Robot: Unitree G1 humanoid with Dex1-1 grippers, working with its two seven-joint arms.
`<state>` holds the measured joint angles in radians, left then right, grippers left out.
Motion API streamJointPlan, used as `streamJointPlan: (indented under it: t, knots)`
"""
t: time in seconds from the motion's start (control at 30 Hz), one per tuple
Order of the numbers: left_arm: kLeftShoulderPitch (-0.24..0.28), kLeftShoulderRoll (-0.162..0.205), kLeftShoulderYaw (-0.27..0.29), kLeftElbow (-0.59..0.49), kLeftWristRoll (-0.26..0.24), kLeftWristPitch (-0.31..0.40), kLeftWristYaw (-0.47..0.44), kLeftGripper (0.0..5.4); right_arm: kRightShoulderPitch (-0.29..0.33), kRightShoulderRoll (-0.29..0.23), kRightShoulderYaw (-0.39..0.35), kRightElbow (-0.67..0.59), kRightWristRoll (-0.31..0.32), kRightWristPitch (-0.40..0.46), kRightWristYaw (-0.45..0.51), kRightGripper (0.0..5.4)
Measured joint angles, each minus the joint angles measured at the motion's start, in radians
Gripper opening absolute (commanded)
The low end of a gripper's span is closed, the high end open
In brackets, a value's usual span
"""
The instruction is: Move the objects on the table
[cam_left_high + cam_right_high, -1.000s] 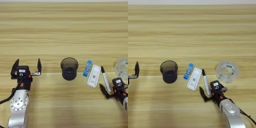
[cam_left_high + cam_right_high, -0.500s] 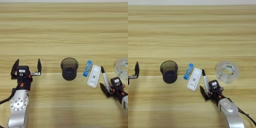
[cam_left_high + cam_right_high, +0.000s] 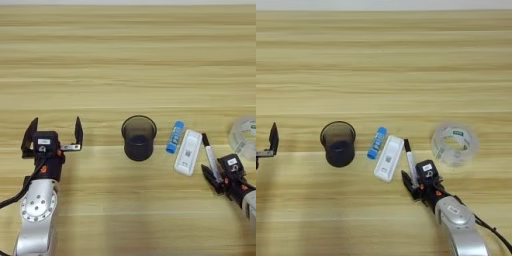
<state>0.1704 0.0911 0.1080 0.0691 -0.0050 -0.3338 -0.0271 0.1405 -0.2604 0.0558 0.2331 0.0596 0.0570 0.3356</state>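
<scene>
A dark translucent cup (image 3: 138,140) stands near the middle of the table (image 3: 125,55). To its right lie a blue glue stick (image 3: 174,137), a flat white device (image 3: 188,152) and a thin white black-capped marker (image 3: 209,154). My right gripper (image 3: 417,177) is at the marker's near end. It is half closed and closing, with one finger just left of the marker and a small gap between them. The marker lies flat on the table. My left gripper (image 3: 54,134) stands open and empty far left of the cup.
A clear roll of tape (image 3: 454,144) lies right of the marker, close to my right gripper. The far half of the wooden table shows only bare wood.
My right gripper has crept forward and a little left, so the marker's near end now sits between its fingers. The objects and the left arm have not moved.
</scene>
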Motion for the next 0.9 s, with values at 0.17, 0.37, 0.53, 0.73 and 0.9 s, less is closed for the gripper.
streamJointPlan:
  t: [0.17, 0.37, 0.53, 0.73, 0.9]
  knots:
    - [0.0, 0.0, -0.003, 0.0, 0.0, 0.0, 0.001, 5.4, 0.0, 0.0, 0.0, 0.0, 0.002, 0.0, 0.001, 1.84]
    - [0.0, 0.0, -0.005, 0.0, 0.0, 0.0, 0.002, 5.4, 0.0, 0.0, -0.002, 0.001, 0.003, 0.0, 0.0, 1.35]
    - [0.0, 0.0, -0.006, 0.0, 0.0, 0.0, 0.003, 5.4, 0.0, 0.0, -0.008, 0.002, 0.003, 0.0, -0.002, 0.81]
    - [0.0, -0.001, -0.012, 0.0, 0.0, 0.001, 0.004, 5.4, 0.0, 0.001, -0.019, 0.004, 0.004, 0.0, -0.003, 0.76]
    - [0.0, -0.002, -0.014, 0.0, 0.001, 0.001, 0.006, 5.4, 0.001, 0.004, -0.029, 0.005, 0.008, 0.0, -0.003, 0.76]
